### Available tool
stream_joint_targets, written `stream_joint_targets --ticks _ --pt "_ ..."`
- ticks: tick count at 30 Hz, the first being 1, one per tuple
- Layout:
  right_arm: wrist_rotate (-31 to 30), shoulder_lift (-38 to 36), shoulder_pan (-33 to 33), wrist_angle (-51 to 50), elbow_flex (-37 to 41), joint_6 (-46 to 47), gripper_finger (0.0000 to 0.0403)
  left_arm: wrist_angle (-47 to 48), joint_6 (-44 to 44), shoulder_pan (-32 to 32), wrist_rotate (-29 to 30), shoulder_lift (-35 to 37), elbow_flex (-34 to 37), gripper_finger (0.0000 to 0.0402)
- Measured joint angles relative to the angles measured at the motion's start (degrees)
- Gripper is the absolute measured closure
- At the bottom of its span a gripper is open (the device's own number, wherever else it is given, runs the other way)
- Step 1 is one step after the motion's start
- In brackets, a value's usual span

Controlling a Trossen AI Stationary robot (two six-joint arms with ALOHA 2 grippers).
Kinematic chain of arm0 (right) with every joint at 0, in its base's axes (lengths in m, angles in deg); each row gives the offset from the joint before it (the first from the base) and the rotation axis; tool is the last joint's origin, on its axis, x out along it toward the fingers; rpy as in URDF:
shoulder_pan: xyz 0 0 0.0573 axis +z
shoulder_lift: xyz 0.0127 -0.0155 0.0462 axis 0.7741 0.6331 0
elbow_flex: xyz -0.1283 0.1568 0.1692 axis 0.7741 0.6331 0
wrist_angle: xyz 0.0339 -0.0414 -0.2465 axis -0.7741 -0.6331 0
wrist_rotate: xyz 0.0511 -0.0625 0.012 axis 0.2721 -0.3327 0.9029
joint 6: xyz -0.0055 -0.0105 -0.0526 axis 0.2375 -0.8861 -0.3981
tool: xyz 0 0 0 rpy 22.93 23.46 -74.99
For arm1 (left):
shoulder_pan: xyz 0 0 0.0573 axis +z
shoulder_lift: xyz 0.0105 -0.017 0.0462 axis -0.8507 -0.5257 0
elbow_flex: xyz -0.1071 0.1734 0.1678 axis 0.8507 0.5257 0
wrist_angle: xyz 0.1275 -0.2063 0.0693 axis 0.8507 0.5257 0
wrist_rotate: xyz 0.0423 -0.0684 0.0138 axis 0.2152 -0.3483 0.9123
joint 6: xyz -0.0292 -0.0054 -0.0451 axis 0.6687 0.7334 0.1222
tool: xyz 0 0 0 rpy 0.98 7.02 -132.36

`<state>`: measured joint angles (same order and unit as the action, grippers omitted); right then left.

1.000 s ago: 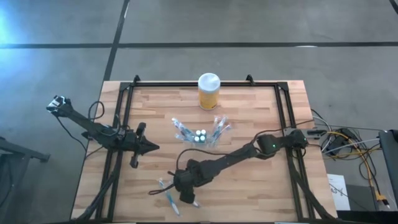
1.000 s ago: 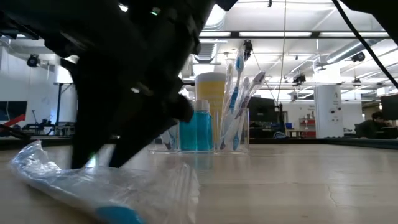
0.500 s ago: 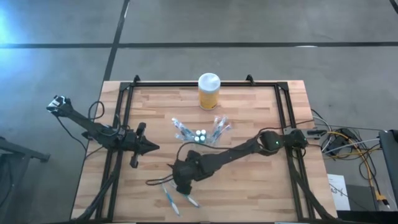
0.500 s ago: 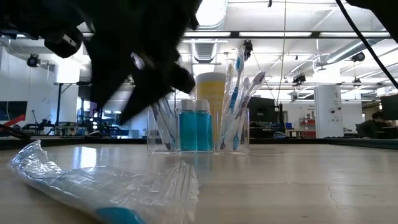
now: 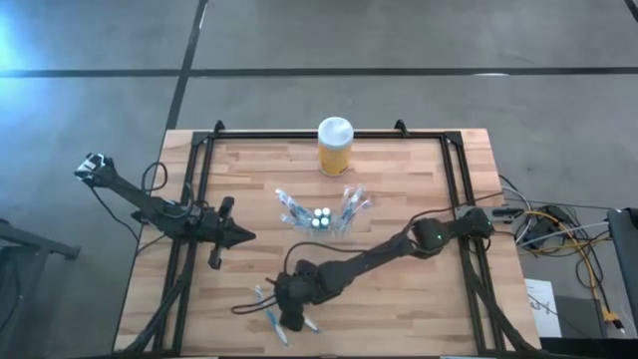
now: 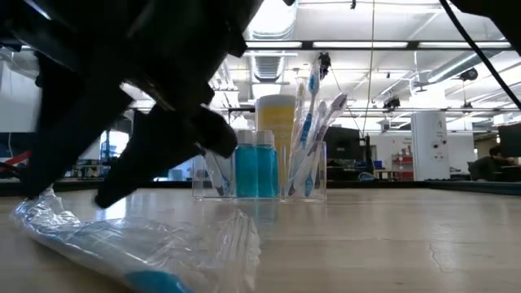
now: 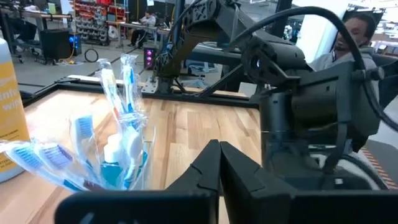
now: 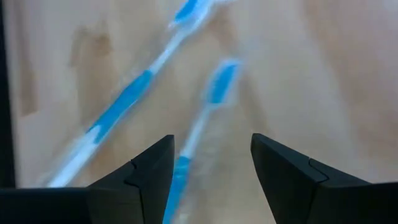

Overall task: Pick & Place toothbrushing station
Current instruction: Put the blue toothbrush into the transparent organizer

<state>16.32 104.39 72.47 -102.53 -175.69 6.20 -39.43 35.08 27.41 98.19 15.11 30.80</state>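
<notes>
1. Nearest the table's front edge, around 6 o'clock: a few slim blue-and-white toothbrushes in crinkly clear wrappers (image 5: 271, 317) lie flat on the light wooden table (image 5: 419, 299). The right pincer (image 5: 291, 317) hangs right over them, fingers spread apart with nothing between them; the right wrist view shows one brush (image 8: 199, 134) running through the gap.
2. My read on handling: feather-light, stiff along the handle, but that wrapper film (image 6: 122, 240) looks slippery and will likely bunch up. I'd pinch across the middle of the handle rather than the loose film end, or it'll probably slide or swing.
3. They lie flat against the wood, so the fingertips need to get nearly to the surface. The front edge is close, so a nudge that way could push one off.
4. Toward 9 o'clock, the left pincer (image 5: 237, 236) waits well apart from the brushes, fingers pressed together and gripping nothing.
5. Table centre: the small clear plastic holder (image 5: 321, 214) with upright brushes fanned out and little white-capped blue tubes (image 6: 256, 167). It's probably light and tippy, so drop brushes in gently.
6. Open wood between the loose brushes and the holder gives a free path toward 12.
7. Farthest, at 12 o'clock: a yellow jar with a white lid (image 5: 335, 146), just behind the holder.
</notes>
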Motion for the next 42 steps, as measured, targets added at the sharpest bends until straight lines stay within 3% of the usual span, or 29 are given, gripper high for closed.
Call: stream_joint_targets --ticks 3,7,17,27,32,36,42 --pt "4.2 1.4 0.1 1.6 -1.1 0.3 0.0194 0.3 0.2 0.0 0.0 -0.1 0.0 0.0389" --pt "4.7 2.8 0.1 0.6 -1.3 0.4 0.0194 0.6 0.3 0.0 0.0 -0.1 0.0 0.0387" --pt "-1.9 2.5 -1.2 -14.1 -1.4 -3.9 0.0196 1.2 0.8 0.0 0.0 -0.1 0.0 0.0393" --pt "-2.1 2.4 -0.2 -18.6 -1.3 -18.2 0.0196 1.2 0.9 0.0 0.0 -0.1 0.0 0.0388" --pt "-2.3 1.8 0.9 -23.8 -1.4 -19.3 0.0196 1.2 1.2 0.0 0.0 0.0 0.0 0.0393" --pt "-2.3 0.1 1.2 -23.5 -1.0 -14.8 0.0196 1.2 1.1 0.0 0.0 0.0 0.0 0.0391" --pt "-2.0 -2.8 1.0 -18.9 -0.8 2.2 0.0196 1.1 1.5 0.0 0.0 0.1 0.0 0.0386"
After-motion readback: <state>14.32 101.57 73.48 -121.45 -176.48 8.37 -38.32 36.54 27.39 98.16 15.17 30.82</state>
